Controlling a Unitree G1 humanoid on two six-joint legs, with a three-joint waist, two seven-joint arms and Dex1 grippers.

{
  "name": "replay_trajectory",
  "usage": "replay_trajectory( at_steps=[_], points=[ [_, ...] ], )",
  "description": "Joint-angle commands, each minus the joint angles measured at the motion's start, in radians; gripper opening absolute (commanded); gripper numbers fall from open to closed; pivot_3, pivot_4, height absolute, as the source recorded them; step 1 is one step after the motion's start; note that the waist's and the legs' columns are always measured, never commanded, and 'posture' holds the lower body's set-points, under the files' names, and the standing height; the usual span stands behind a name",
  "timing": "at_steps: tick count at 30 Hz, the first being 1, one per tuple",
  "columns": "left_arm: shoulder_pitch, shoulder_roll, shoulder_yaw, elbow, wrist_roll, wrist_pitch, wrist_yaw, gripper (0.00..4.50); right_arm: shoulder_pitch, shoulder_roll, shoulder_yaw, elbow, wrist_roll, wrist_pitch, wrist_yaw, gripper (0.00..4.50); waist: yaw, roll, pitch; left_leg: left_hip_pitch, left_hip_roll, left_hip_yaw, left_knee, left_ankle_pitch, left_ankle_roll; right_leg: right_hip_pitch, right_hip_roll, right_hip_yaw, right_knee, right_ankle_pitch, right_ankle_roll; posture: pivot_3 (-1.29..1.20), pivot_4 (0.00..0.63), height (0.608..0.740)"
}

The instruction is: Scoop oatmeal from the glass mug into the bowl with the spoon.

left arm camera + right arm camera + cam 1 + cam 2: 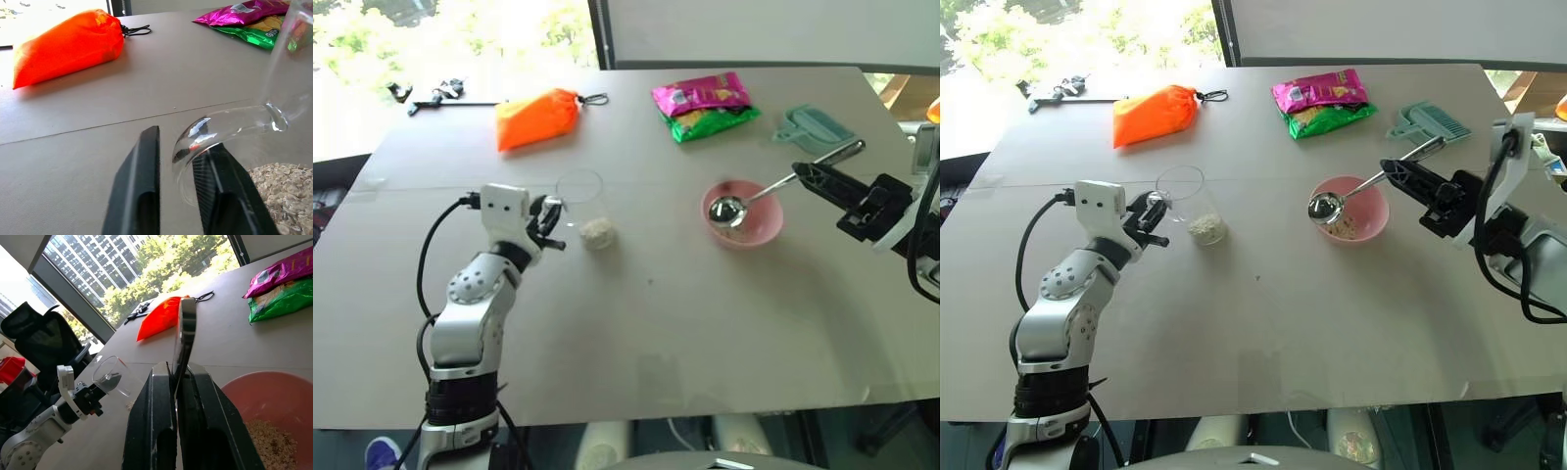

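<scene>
The glass mug [579,201] stands left of the table's middle, with a small heap of oatmeal [597,232] in its bottom. My left gripper [553,220] is closing on the mug's side handle [220,127], which passes between its black fingers [142,186]. The pink bowl [762,231] sits to the right and has some oats [271,443] inside. My right gripper [803,173] is shut on the thin handle of the spoon [759,194]. The spoon's shiny oval end hangs over the bowl's left part.
At the far side of the table lie an orange pouch [536,117], pink and green snack packets [705,103] and a flat teal scoop [813,125]. Small black tools [431,95] lie at the far left corner. Bare table stretches between mug and bowl.
</scene>
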Motion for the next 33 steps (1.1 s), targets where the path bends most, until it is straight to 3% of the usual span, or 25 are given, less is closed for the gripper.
replay_trajectory(
  at_steps=[1, 13, 18, 28, 33],
  points=[
    [0.002, 0.006, 0.009, -0.019, 0.006, -0.024, -0.004, 0.04, -0.005, -0.004, -0.010, -0.035, 0.009, -0.024, 0.007, 0.00, 0.000, 0.000, 0.000, 0.000, 0.000, 0.000, 0.000, 0.000, 0.000, 0.000, 0.000, 0.000, 0.000, 0.000, 0.000, 0.00, 0.150, 0.740],
    [-0.062, -0.011, -0.001, -0.055, 0.007, -0.014, 0.037, 0.04, -0.050, 0.007, 0.027, -0.036, 0.005, -0.037, -0.004, 0.00, 0.000, 0.000, 0.000, 0.000, 0.000, 0.000, 0.001, 0.000, 0.000, 0.000, 0.000, 0.000, 0.001, 0.000, 0.000, 0.00, 0.150, 0.740],
    [-0.184, -0.005, -0.075, -0.017, 0.089, -0.093, 0.041, 0.04, -0.226, 0.073, 0.135, -0.029, -0.013, -0.058, -0.050, 0.00, -0.003, 0.000, 0.000, -0.001, 0.000, 0.000, 0.003, 0.000, 0.000, 0.000, 0.000, 0.000, 0.002, 0.000, 0.000, 0.00, 0.150, 0.740],
    [-0.397, -0.043, -0.256, 0.323, 0.278, -0.448, -0.003, 0.04, -0.585, 0.220, 0.263, 0.132, -0.231, -0.069, -0.032, 0.00, -0.002, 0.000, 0.000, -0.003, -0.001, -0.002, 0.004, 0.000, 0.000, -0.001, 0.000, -0.002, 0.001, 0.000, 0.000, 0.00, 0.150, 0.740],
    [-0.456, -0.067, -0.256, 0.422, 0.283, -0.538, -0.009, 0.04, -0.633, 0.236, 0.313, 0.146, -0.421, -0.065, 0.031, 0.00, -0.002, 0.000, 0.000, -0.004, -0.001, -0.003, 0.004, 0.000, 0.000, -0.001, 0.000, -0.002, 0.001, 0.000, 0.000, 0.00, 0.150, 0.740]
  ],
)
